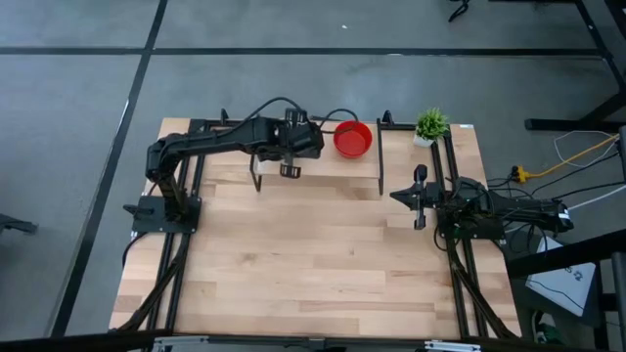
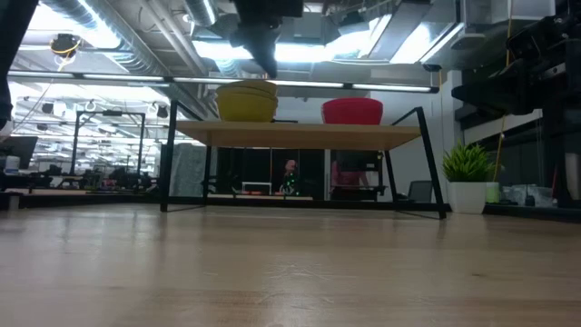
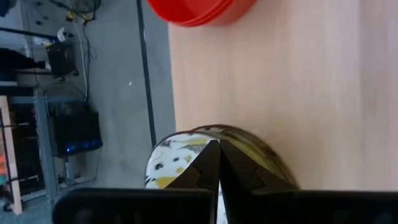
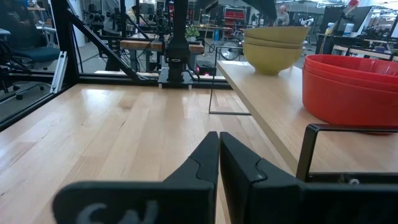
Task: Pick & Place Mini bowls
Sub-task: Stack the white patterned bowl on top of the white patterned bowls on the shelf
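Note:
Two stacks of mini bowls stand on a raised wooden shelf (image 2: pixel 300 134) at the table's far side. One stack is cream-yellow (image 2: pixel 247 102) with a patterned inside (image 3: pixel 177 155). The other is glossy red (image 1: pixel 353 139) (image 2: pixel 352 111). My left gripper (image 2: pixel 270 68) (image 3: pixel 215 146) hangs shut just above the cream stack, slanting down, with the top bowl's rim between its fingers; in the high view it hides that stack. My right gripper (image 1: pixel 419 200) (image 4: pixel 218 138) rests shut and level at the table's right side, not far from the bowls.
The shelf stands on thin black metal legs (image 1: pixel 259 181) over the table. A small green potted plant (image 1: pixel 430 125) sits at the far right corner. Black frame rails (image 1: pixel 181 254) run along both sides of the table. Bare wood lies in front of the shelf.

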